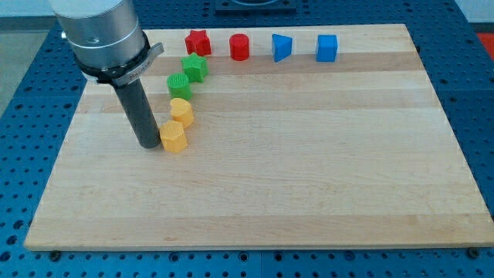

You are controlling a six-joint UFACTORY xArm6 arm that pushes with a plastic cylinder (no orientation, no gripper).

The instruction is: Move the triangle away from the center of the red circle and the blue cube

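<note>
A blue triangle (282, 48) lies near the view's top, between a red circle (240, 47) on its left and a blue cube (327, 48) on its right. All three sit in a row on the wooden board (309, 154). My tip (147, 144) is far away at the view's left, touching the left side of a yellow hexagon block (174, 137). The rod stands upright under the grey arm.
A red star (197, 42) is left of the red circle. A green star (194, 68), a green round block (179, 85) and a second yellow block (181, 111) run down toward the yellow hexagon. Blue perforated table surrounds the board.
</note>
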